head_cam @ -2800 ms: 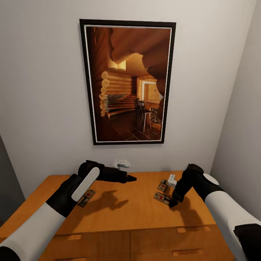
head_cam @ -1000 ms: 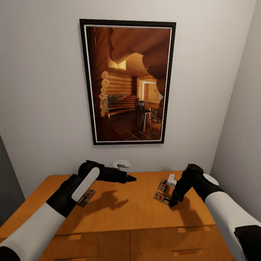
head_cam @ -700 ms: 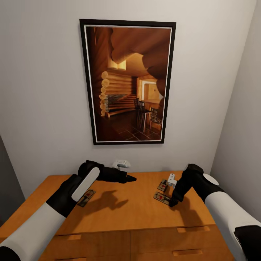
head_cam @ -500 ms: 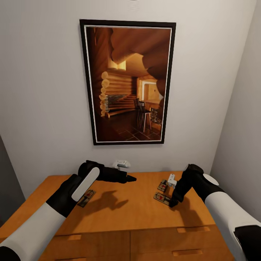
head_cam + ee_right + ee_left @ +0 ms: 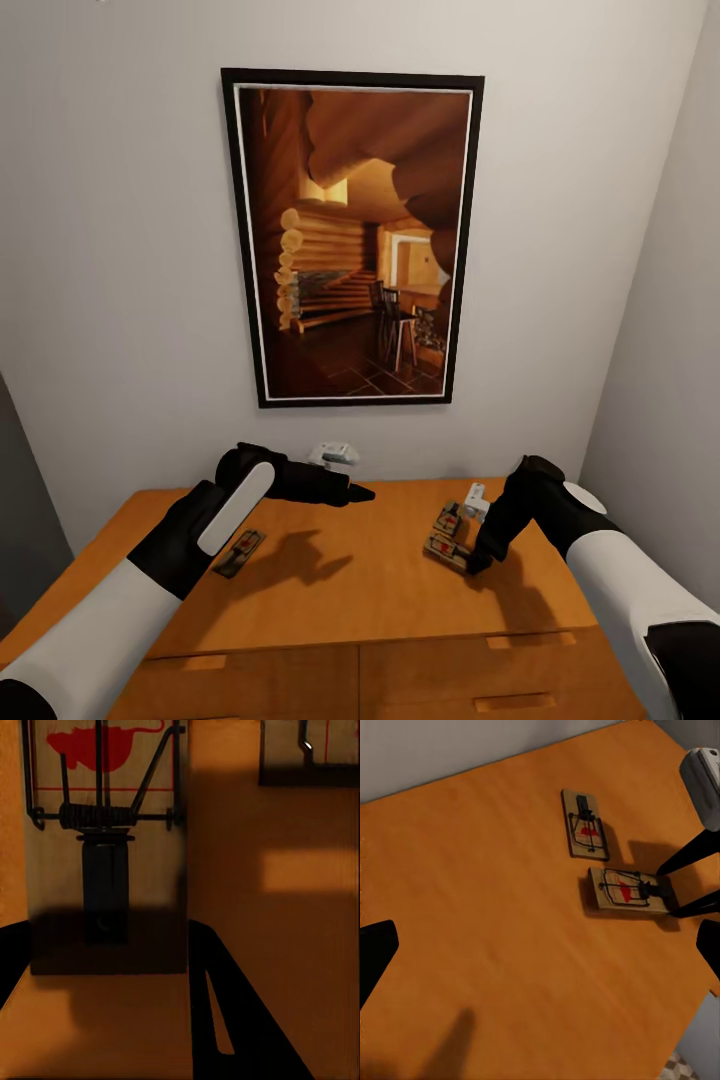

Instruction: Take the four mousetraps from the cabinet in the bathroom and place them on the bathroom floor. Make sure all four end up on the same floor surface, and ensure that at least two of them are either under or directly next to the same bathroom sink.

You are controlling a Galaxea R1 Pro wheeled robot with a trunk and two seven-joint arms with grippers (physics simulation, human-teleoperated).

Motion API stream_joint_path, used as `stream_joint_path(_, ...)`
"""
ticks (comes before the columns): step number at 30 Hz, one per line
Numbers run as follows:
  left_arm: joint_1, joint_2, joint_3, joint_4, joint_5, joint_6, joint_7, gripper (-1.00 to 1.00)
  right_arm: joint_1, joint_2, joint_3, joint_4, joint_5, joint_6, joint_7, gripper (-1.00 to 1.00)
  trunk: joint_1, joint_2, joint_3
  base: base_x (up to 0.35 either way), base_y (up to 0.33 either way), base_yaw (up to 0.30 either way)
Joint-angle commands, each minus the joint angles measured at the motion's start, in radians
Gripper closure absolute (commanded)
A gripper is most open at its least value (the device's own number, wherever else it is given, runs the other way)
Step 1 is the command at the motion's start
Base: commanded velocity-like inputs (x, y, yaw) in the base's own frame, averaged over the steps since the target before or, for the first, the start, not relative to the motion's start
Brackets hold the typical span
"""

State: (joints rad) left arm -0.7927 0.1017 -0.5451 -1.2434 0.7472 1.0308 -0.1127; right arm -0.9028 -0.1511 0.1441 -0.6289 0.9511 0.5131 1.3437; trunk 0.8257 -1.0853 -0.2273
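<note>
We stand at the wide orange-brown wooden cabinet (image 5: pixel 350 590); three small flat brown wooden mousetraps with dark springs are here, two on its top, the nearer right one just lifted off it. One sits at the left (image 5: pixel 239 553), partly under our left forearm. Two are at the right: a nearer one (image 5: pixel 446 551) and a farther one (image 5: pixel 448 519), just beside each other.

The right pincer (image 5: pixel 474 562) is down at the nearer right trap. In the left wrist view its two dark fingers (image 5: pixel 681 856) straddle that trap's end (image 5: pixel 628 890), clamped between them.

The left pincer (image 5: pixel 352 492) hangs above the middle of the top, empty; we cannot tell whether its fingers are apart.

Step in hand, as we judge it: lift the nearer right trap, already grasped. To do it well, keep the fingers centred across the board's narrow width, low against the wood, clear of the spring bar (image 5: pixel 105 816), and fully closed while lifting straight up, so the neighbouring trap is not nudged.
</note>
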Motion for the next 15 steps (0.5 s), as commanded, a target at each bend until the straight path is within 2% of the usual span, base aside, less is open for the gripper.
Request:
stream_joint_path(1,-0.001,0.001,-0.001,0.0,-0.011,0.002,-0.01,-1.0,-0.001,0.0,-0.005,-0.002,0.001,0.013,0.003,1.0,-0.004,0.006,0.002,0.0,0.0,0.0)
stream_joint_path(8,-0.001,0.003,-0.001,0.001,-0.012,0.002,-0.009,-1.0,-0.001,0.001,-0.054,-0.002,0.001,0.011,0.004,1.0,-0.031,0.055,0.024,0.0,0.0,0.0)
stream_joint_path(15,-0.001,0.007,-0.001,0.043,-0.014,0.002,-0.007,-1.0,-0.001,0.001,-0.067,-0.002,-0.001,0.015,0.005,1.0,-0.057,0.104,0.046,0.0,0.0,0.0)
